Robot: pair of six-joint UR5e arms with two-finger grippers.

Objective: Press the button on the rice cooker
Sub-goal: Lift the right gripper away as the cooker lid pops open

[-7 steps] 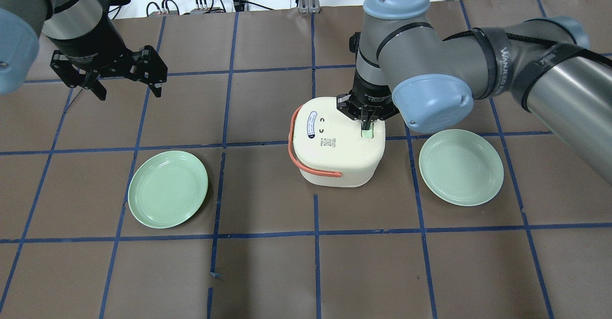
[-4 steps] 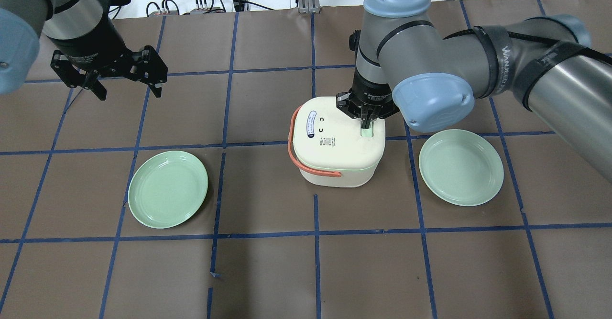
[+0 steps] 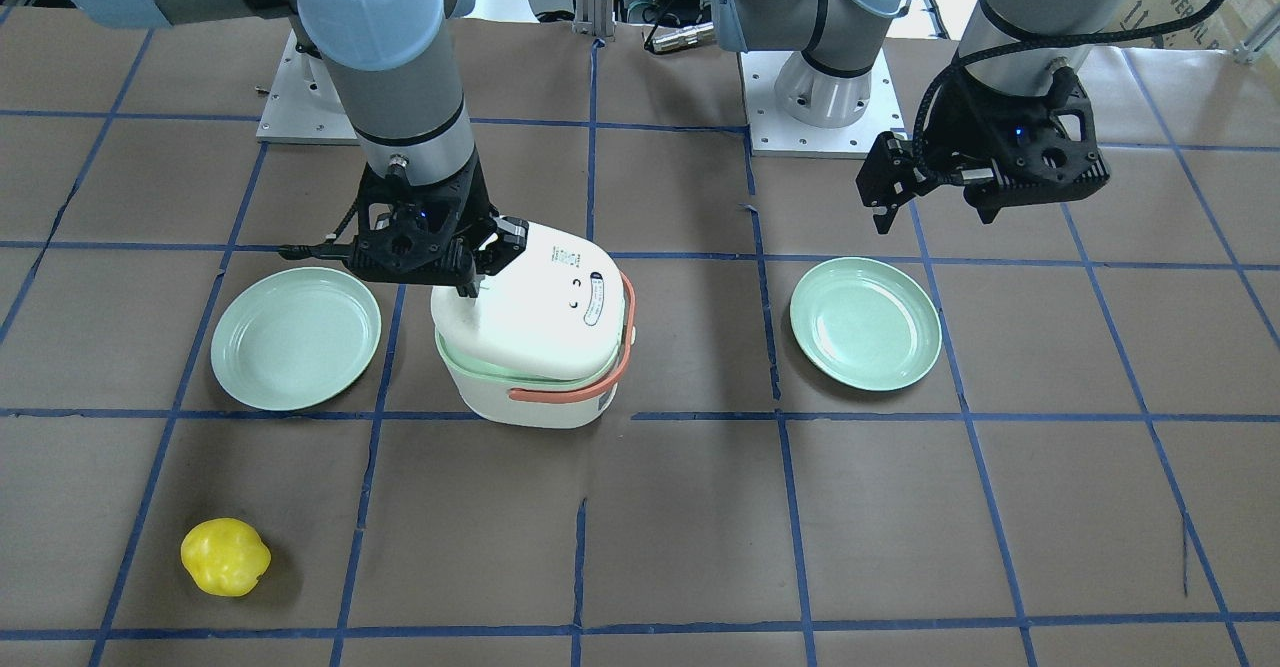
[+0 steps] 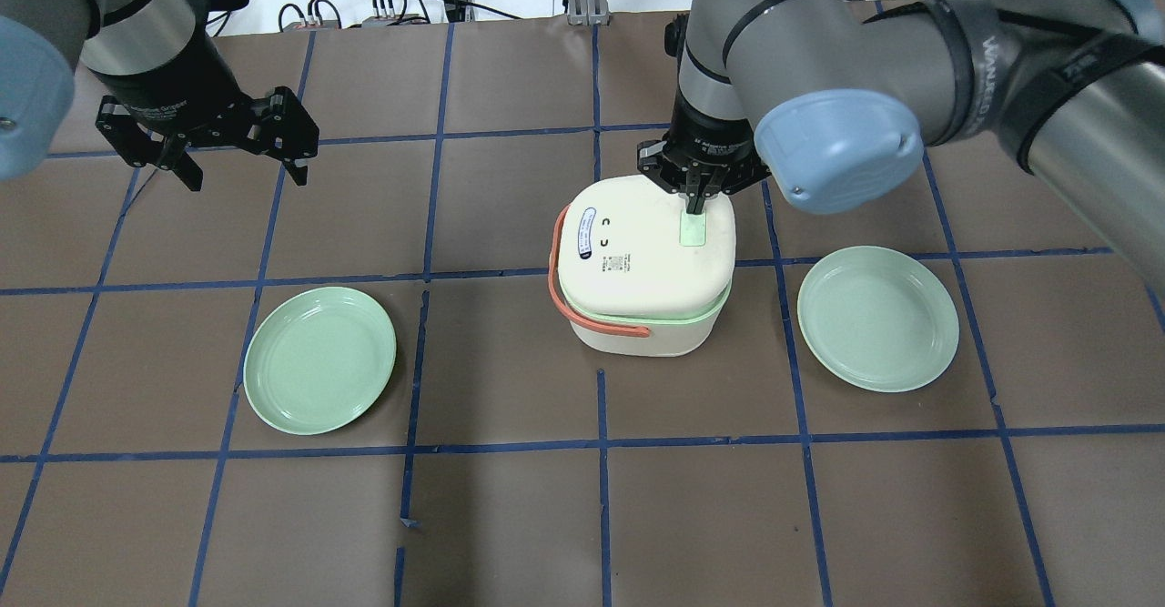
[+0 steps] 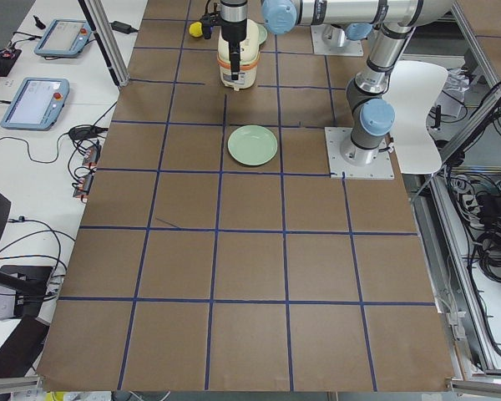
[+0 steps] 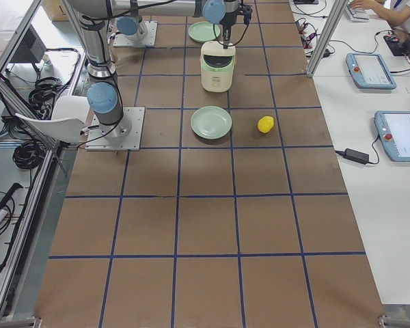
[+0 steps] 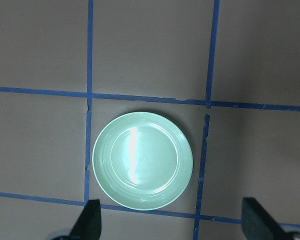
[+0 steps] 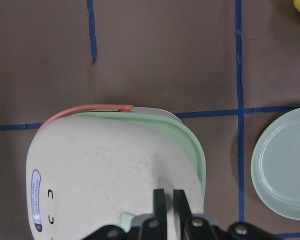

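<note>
Nearest the operators' edge of the bench (image 4: 510, 516), toward the robot's right end: a yellow lump (image 3: 225, 557), perhaps a fruit, lying alone.

Further in, about midway across: the rice cooker (image 4: 637, 261), cream shell, orange handle (image 3: 555, 394) folded down round its side. Lid (image 3: 530, 297) apparently lifted a little off the body, so latch probably released. Well apart on either side, left plate (image 4: 319, 359) and right plate (image 4: 878, 318), both pale green.

Judged hard, smooth and light, so likely to skid or tip under a sideways shove. Best pushed straight down on the middle of the pale green button (image 4: 693, 231) with closed tips, never pinched. Button itself small, stiff, presumably sprung.

Over the lid: right tool (image 4: 694, 205), pointing straight down, fingers pinched together on nothing, tips at one end of the button. Touching or just clear, impossible to tell.

Last, toward the left end: left tool (image 4: 247, 179), hung high near the left plate, jaws spread wide, gripping nothing.
</note>
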